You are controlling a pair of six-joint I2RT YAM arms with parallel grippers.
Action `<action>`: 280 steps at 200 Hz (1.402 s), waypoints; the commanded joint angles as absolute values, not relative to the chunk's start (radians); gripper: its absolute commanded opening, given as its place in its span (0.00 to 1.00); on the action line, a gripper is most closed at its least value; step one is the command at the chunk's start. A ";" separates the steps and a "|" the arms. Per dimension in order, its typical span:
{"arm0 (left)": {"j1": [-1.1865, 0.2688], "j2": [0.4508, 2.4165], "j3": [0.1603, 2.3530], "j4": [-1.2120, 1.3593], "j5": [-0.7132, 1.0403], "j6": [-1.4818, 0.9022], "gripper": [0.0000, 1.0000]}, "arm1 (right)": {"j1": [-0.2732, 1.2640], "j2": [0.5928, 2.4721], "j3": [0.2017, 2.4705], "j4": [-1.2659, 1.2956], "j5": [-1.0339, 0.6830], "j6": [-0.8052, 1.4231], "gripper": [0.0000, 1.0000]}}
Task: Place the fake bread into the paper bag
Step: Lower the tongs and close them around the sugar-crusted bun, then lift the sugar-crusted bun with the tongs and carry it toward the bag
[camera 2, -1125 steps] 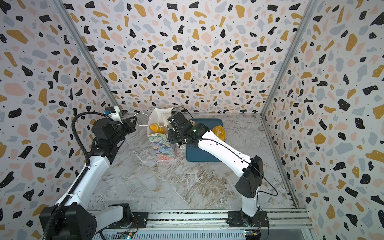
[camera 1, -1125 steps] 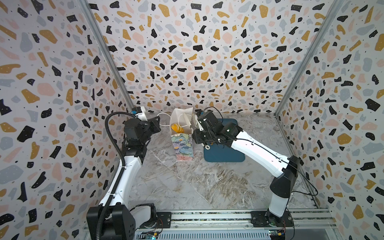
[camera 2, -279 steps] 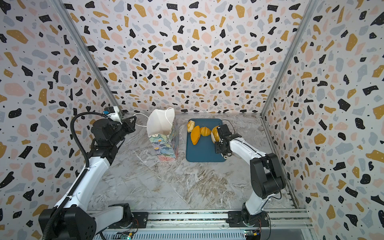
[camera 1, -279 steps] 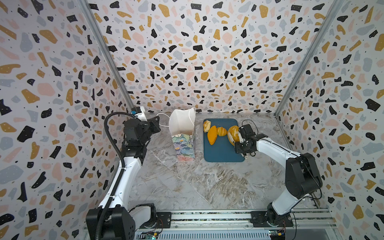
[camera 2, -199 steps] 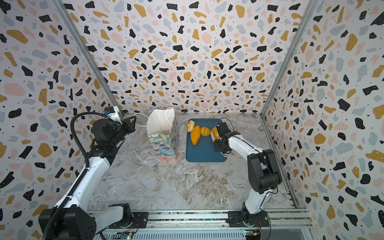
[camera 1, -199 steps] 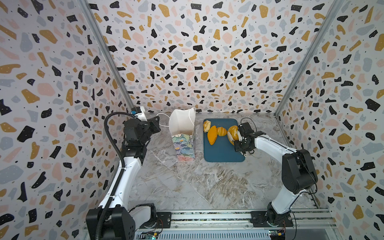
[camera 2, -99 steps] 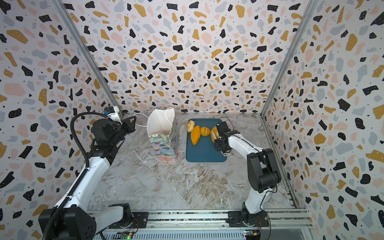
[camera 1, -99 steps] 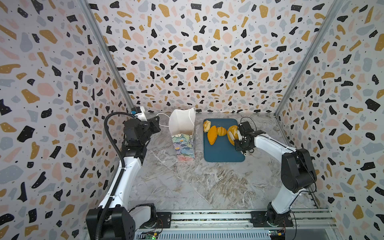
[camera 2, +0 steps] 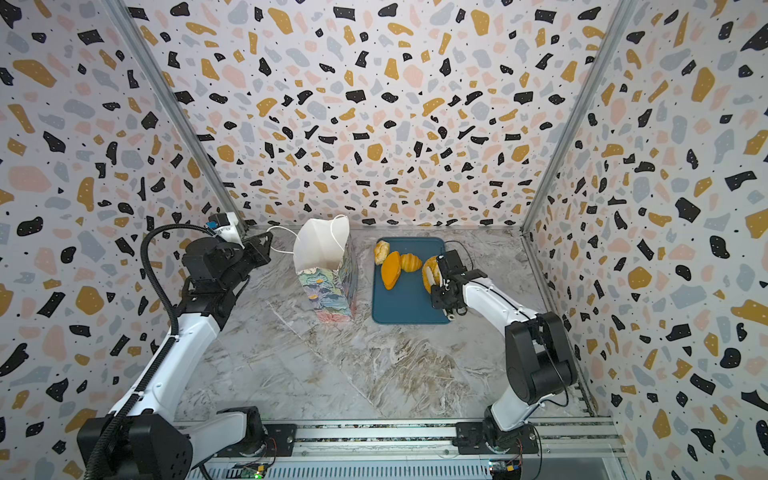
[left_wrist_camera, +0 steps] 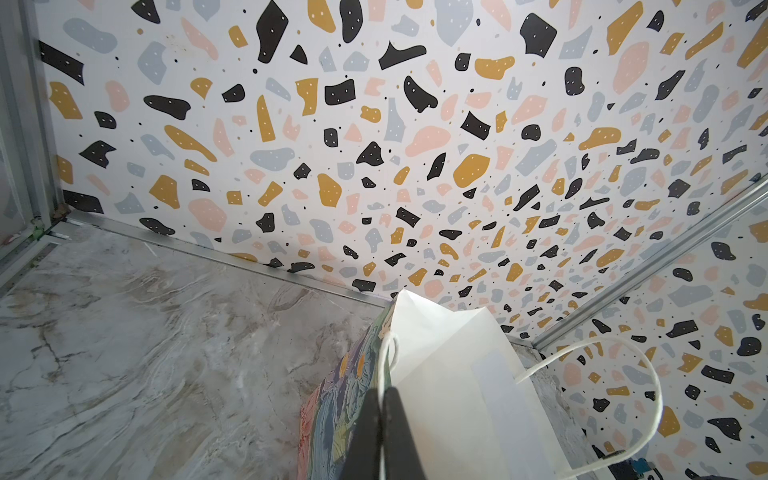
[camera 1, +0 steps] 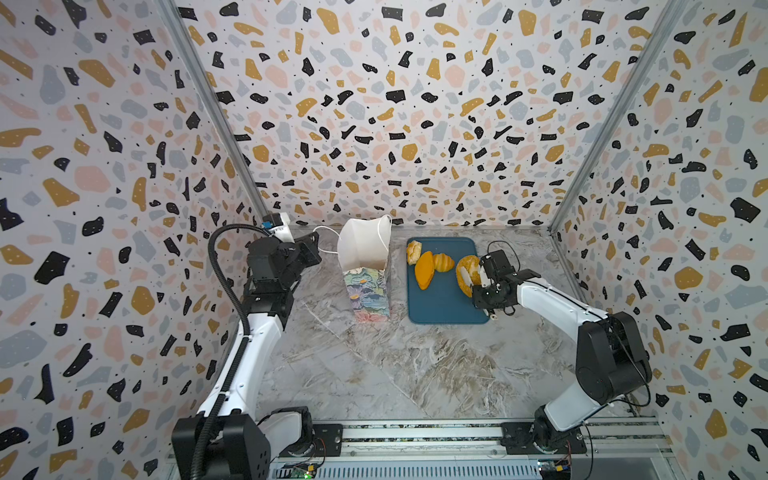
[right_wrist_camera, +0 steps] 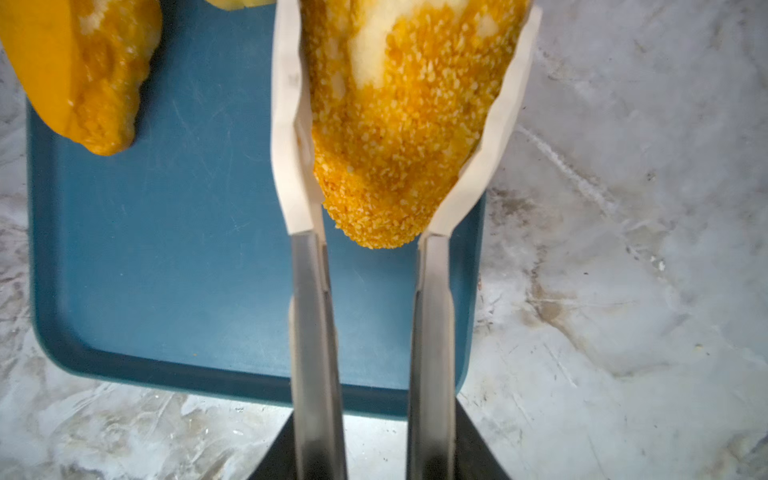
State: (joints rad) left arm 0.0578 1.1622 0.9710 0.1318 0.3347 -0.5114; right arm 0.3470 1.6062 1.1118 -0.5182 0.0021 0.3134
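Observation:
The paper bag [camera 1: 366,291] stands upright left of the blue tray [camera 1: 440,307], its white lining [camera 1: 363,249] open upward. My left gripper [camera 1: 318,243] is shut on the bag's thin white cord handle [left_wrist_camera: 388,353], which runs between the black fingers [left_wrist_camera: 365,424] in the left wrist view. Several fake breads lie on the tray: a smooth orange oval [camera 1: 424,270], a ridged roll [camera 1: 444,262], a tan roll [camera 1: 414,252] and a big seeded loaf [camera 1: 464,270]. My right gripper [right_wrist_camera: 409,16] is shut on the seeded loaf [right_wrist_camera: 399,124], white pads [right_wrist_camera: 286,124] pressed against both its sides.
Patterned walls close in the back and both sides. The tray's near right corner [right_wrist_camera: 465,374] sits under my right fingers. The bag's second cord handle [left_wrist_camera: 648,374] loops free toward the back wall. Marble tabletop [camera 1: 395,374] stretches toward the front rail.
My right gripper's jaws have closed in on the seeded loaf on the tray. The left gripper and the bag have not moved.

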 commanded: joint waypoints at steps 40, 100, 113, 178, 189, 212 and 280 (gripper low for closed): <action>0.055 1.152 0.963 0.165 0.336 -0.495 0.00 | 0.345 1.466 1.058 -0.451 -0.034 0.374 0.33; 0.055 1.154 0.963 0.167 0.338 -0.501 0.00 | 0.344 1.376 0.983 -0.427 -0.073 0.426 0.32; 0.055 1.152 0.963 0.168 0.340 -0.500 0.00 | 0.345 1.356 0.972 -0.422 -0.077 0.434 0.32; 0.055 1.148 0.963 0.167 0.340 -0.502 0.00 | 0.346 1.267 0.913 -0.380 -0.131 0.473 0.32; 0.055 1.147 0.963 0.166 0.340 -0.502 0.00 | 0.348 1.250 0.905 -0.373 -0.141 0.482 0.32; 0.055 1.149 0.963 0.169 0.337 -0.504 0.00 | 0.354 1.219 0.896 -0.359 -0.156 0.498 0.31; 0.055 1.149 0.965 0.169 0.338 -0.502 0.00 | 0.404 1.185 0.934 -0.330 -0.169 0.522 0.30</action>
State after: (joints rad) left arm 0.0578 1.1622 0.9710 0.1322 0.3344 -0.5106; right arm 0.3759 1.2140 0.8848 -0.3862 -0.1608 0.5095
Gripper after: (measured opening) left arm 0.046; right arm 0.354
